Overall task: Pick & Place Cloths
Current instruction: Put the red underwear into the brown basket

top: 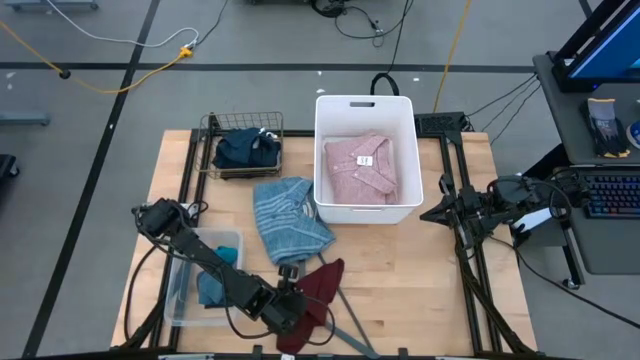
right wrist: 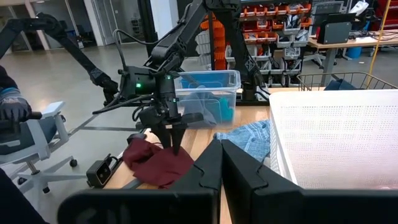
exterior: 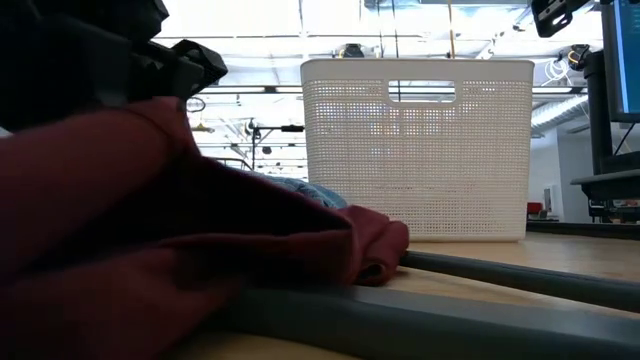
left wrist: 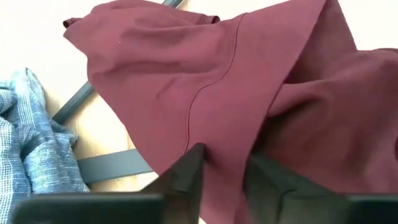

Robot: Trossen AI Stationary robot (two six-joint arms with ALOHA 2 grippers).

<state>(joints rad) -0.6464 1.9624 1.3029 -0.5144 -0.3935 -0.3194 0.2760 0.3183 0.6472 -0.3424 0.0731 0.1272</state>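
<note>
The maroon garment [top: 318, 285] lies near the table's near edge, partly over the grey hanger [top: 350, 325]. My left gripper [top: 291, 292] stands over its left part, pointing down, closing on it; the right wrist view shows that gripper [right wrist: 174, 144] from afar. The pink collared shirt [top: 362, 167] lies in the white basket [top: 365, 105]. Between the baskets, the light-blue striped shirt [top: 290, 215] is spread on the table. The navy top [top: 246, 148] fills the wire basket [top: 212, 125]. Teal pieces [top: 212, 285] sit in the clear bin [top: 175, 290]. My right gripper [top: 428, 213] waits shut at the table's right edge. My left gripper is closing its two fingers on a raised fold of the maroon garment [left wrist: 225, 158], coming from above and pointing down. The cloth [exterior: 150, 200] drapes slack around the fingers, and its far end [exterior: 375, 245] rests on the table and the hanger's bar.
The grey hanger's bars [exterior: 500, 272] run along the table under and beside the maroon cloth. The white basket [exterior: 415, 150] stands upright behind it. In the room beyond the table, a person's gloved hand [right wrist: 12, 111] shows by a chair. Bare wood lies right of the hanger [top: 420, 290].
</note>
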